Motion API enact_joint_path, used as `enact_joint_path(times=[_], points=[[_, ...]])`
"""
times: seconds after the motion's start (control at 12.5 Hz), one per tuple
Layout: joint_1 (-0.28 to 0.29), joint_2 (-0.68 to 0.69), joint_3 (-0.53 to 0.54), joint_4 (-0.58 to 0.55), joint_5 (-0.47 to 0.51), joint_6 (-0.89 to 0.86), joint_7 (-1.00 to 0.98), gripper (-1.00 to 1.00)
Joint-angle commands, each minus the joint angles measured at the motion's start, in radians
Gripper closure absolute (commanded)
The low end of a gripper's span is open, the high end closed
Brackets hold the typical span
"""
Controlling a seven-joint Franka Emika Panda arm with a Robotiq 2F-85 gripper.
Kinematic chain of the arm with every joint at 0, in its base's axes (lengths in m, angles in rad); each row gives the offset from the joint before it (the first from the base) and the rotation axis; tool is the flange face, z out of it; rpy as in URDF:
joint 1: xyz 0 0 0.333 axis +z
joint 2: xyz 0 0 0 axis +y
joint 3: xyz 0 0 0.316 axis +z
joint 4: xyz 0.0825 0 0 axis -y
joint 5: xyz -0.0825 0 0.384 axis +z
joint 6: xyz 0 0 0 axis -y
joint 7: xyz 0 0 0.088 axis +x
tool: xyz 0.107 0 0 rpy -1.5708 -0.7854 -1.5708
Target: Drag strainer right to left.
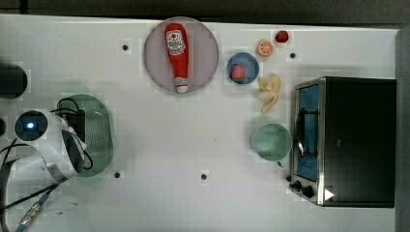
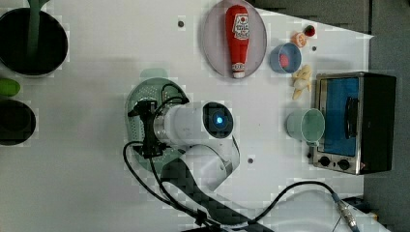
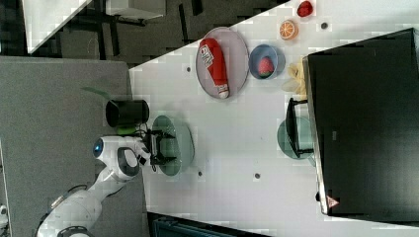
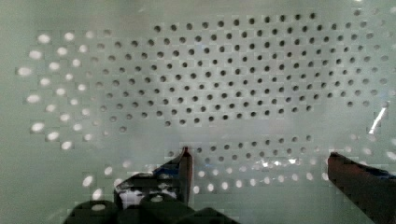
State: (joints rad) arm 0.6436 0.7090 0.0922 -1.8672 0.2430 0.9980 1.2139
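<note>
- strainer [image 1: 99, 133] position: at the top view's far left of the white worktop [image 1: 159, 145], well apart from the toaster oven [image 1: 355, 140] and the green cup [image 1: 271, 141] on the top view's right.
- end effector [image 4: 257, 161] state: fingers spread wide and lowered inside the perforated bowl; the wrist view shows one finger [image 4: 182, 172] near the dotted floor and the other at the frame edge, with nothing clamped between them.
- task status (judgement): the strainer already lies at the far left in the top view, so the drag looks at or near its end.
- step in hand, good practice: keep downward pressure light and even so the plastic bowl slides rather than tips; push against the inner wall, not the thin rim; travel in a straight line along the worktop, parallel to its long edge; lift straight up on release so the fingers do not snag the holes.
- clearance: the dark pot [image 1: 10, 81] stands near the strainer's end, so any further travel should stop short of it.
- hidden: the arm [image 1: 53, 140] covers much of the strainer in the top view and the left view; whether the fingertips actually touch the floor is probably yes, but cannot be confirmed.
</note>
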Motion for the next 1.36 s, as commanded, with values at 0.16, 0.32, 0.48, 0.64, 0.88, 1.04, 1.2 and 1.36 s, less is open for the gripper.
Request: enact_joint_path(times=[0.16,0.32,0.48,0.64,0.88,1.04,1.2,1.36], points=[[0.009,-0.176,-0.074,-0.002,-0.006,-0.149,-0.232,-1.0],[0.006,-0.291,-0.148,0.0,-0.014,-0.252,-0.376,-1.0],[0.0,-0.413,-0.249,0.004,-0.017,-0.333,-0.482,-1.0],[-0.007,-0.532,-0.363,0.006,-0.024,-0.428,-0.626,-1.0],[-0.019,-0.688,-0.541,0.006,-0.136,-0.604,-0.908,-1.0],[-0.027,-0.768,-0.642,0.006,-0.253,-0.708,-1.093,-1.0],[-0.031,-0.823,-0.714,0.006,-0.332,-0.765,-1.207,-1.0],[-0.031,-0.858,-0.758,0.004,-0.334,-0.767,-1.209,-1.0]])
